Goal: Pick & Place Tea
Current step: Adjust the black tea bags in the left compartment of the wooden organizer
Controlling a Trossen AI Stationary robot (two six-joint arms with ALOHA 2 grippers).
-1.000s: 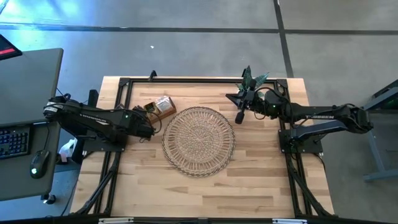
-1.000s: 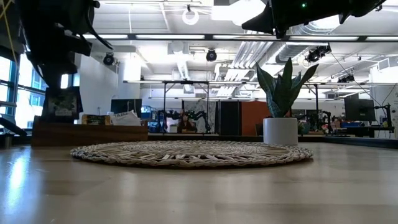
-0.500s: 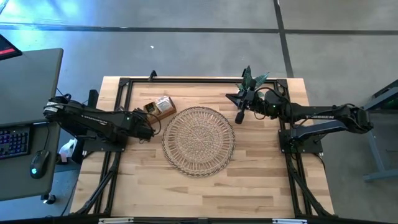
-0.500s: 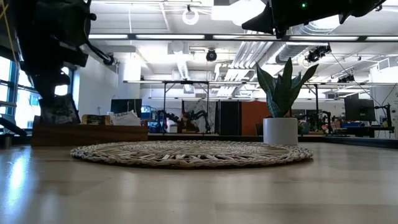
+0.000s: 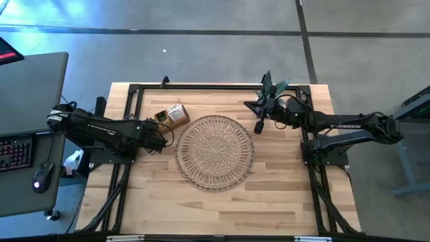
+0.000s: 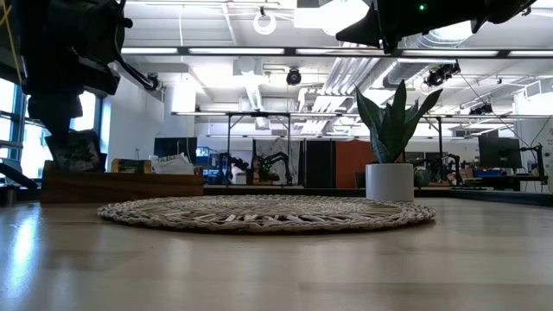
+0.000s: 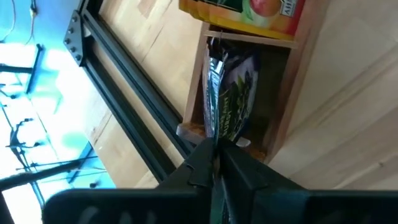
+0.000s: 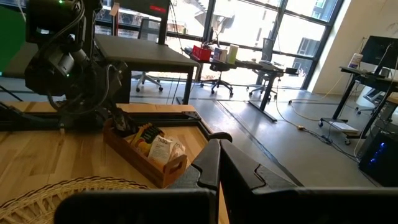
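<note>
Sachets of tea are sitting upright in the wooden compartment box point(image 5: 174, 115) near the tabletop's far-left corner, just beside the round wicker tray point(image 5: 215, 152) at the middle. The left claw point(image 7: 216, 163) is pinching the top edge of a dark green-printed sachet point(image 7: 229, 109) in an end compartment, fingers nearly together on it, with orange sachets point(image 7: 249, 14) filling the next compartment. Such a packet is likely feeling very light, thin and floppy, its foil or paper skin a little slick, so a pinch on the upper seam is looking like the sensible hold; squeezing the middle is risking a crumpled bag. Compartment walls are standing around the sachet with room to spare, so a straight pull out of the slot is probably safest, since dragging sideways could be tipping the light box. The black frame rail point(image 7: 124, 106) is running close along the box's outer side, leaving little room there, while the way toward the tray is lying open. The right claw point(image 8: 219, 163), clenched on nothing, is waiting above the far-right side by the potted plant point(image 6: 390, 142).
</note>
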